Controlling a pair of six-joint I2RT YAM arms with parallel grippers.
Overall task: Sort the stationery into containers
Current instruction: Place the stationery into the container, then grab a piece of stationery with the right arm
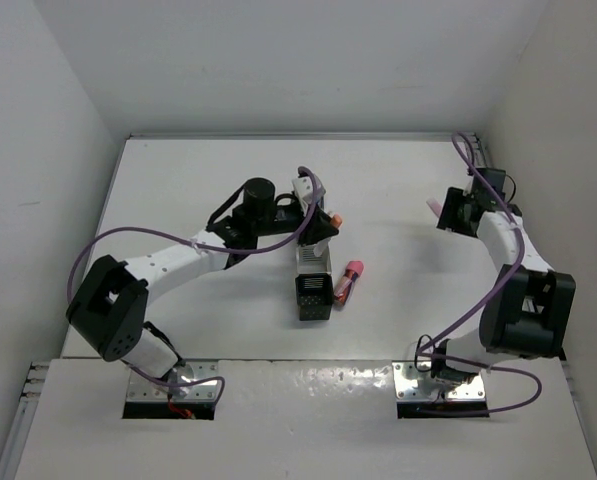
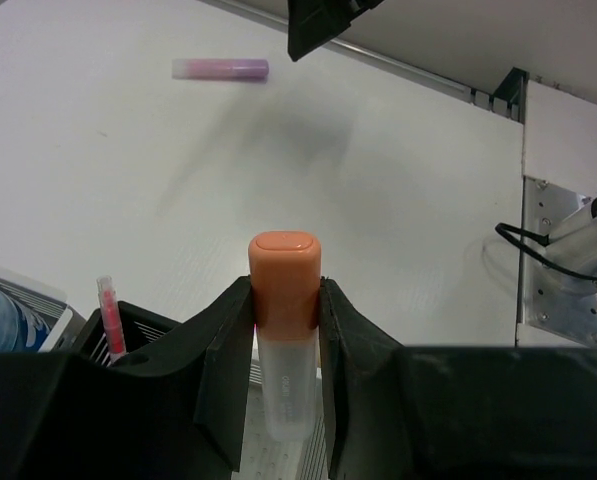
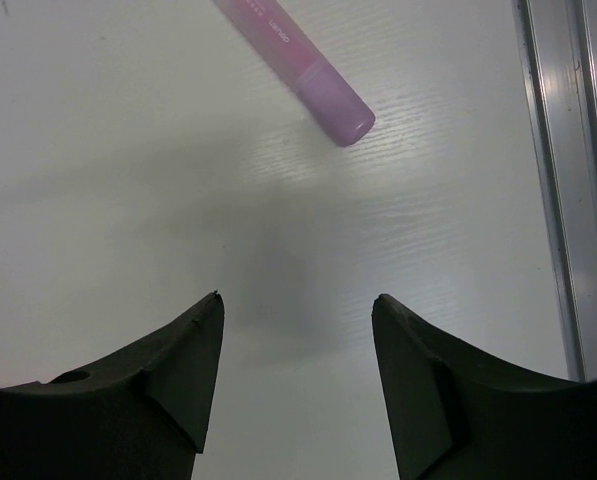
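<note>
Left tool [image 2: 285,292] pinches the orange-capped white plastic stick [image 2: 284,265] near the black-mesh-and-white cup row [image 1: 313,297]; released off-centre, it could clip a rim and tumble.

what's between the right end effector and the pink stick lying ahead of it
Nothing. In the right wrist view, only bare white table, partly in shadow, separates the open right end effector from the pink stick.
</note>
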